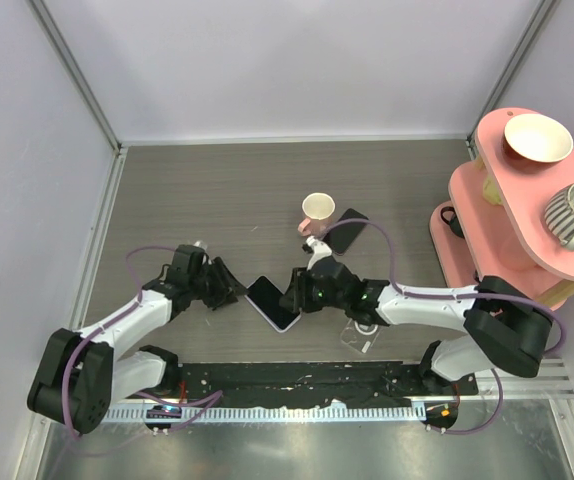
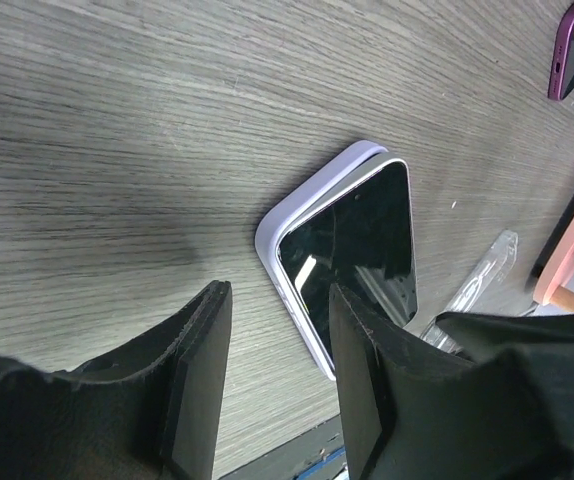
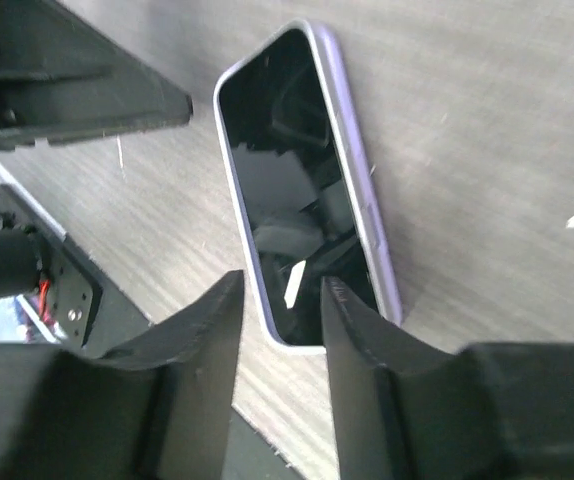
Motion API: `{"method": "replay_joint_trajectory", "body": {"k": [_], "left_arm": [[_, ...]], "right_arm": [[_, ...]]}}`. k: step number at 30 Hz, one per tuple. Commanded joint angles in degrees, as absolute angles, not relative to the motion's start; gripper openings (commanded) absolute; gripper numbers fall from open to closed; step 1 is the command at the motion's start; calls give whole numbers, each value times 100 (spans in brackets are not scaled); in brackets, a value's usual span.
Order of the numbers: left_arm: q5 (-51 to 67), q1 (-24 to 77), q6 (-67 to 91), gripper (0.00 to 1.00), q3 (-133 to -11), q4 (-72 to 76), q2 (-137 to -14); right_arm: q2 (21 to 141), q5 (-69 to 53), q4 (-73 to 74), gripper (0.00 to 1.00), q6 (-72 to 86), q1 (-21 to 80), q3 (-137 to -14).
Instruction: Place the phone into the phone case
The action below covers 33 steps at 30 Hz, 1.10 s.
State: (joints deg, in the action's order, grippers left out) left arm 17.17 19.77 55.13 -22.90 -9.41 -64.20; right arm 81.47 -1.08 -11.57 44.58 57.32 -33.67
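Note:
A black-screened phone (image 1: 270, 298) lies face up on the table between my two grippers, resting in a lilac case (image 2: 307, 195) whose rim shows along its left side and far end. The phone also shows in the left wrist view (image 2: 352, 250) and the right wrist view (image 3: 292, 190). My left gripper (image 1: 233, 291) is open and empty just left of the phone, its jaws (image 2: 277, 385) short of the near corner. My right gripper (image 1: 296, 290) is open at the phone's right end, its fingers (image 3: 279, 350) over that end. I cannot tell whether they touch it.
A clear plastic case (image 1: 360, 337) lies near the front rail, also in the left wrist view (image 2: 477, 280). A dark purple-edged phone or case (image 1: 345, 232) lies by a pink cup (image 1: 317, 210). A pink stand (image 1: 487, 215) with a bowl and a striped cup is at the right.

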Motion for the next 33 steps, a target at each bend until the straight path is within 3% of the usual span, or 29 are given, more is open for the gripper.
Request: {"method": "replay_joint_trajectory", "body": {"k": [1, 3, 6, 8, 12, 18, 23, 28, 33], "left_arm": [[1793, 2013, 5625, 47, -2285, -598, -6416], [1793, 2074, 5686, 46, -2285, -545, -6477], [1723, 2135, 5695, 46, -2311, -545, -6548], [1688, 2145, 5695, 45, -2312, -554, -6618], [1705, 2153, 5713, 44, -2347, -563, -6811], [1486, 2171, 5484, 44, -2522, -852, -6873], [1450, 2171, 5484, 44, -2566, -852, -6934], [1476, 2171, 5511, 43, -2558, -774, -6987], [1564, 2180, 5634, 41, -2452, -712, -6829]], "right_arm": [[7980, 493, -536, 47, 3535, 5458, -3761], [8068, 300, -615, 53, 3332, 5432, -3840], [8305, -173, -641, 55, 3085, 5423, -3981], [8420, -403, -790, 52, 3059, 5423, -3982], [8613, -580, -984, 33, 3207, 5432, -3885], [8683, -615, -1529, 26, 3716, 5589, -3490], [8912, -475, -1881, 26, 4078, 5871, -3419], [8387, -28, -1461, 34, 3930, 5915, -3515], [7954, 676, -625, 53, 3358, 5810, -3867]]}}
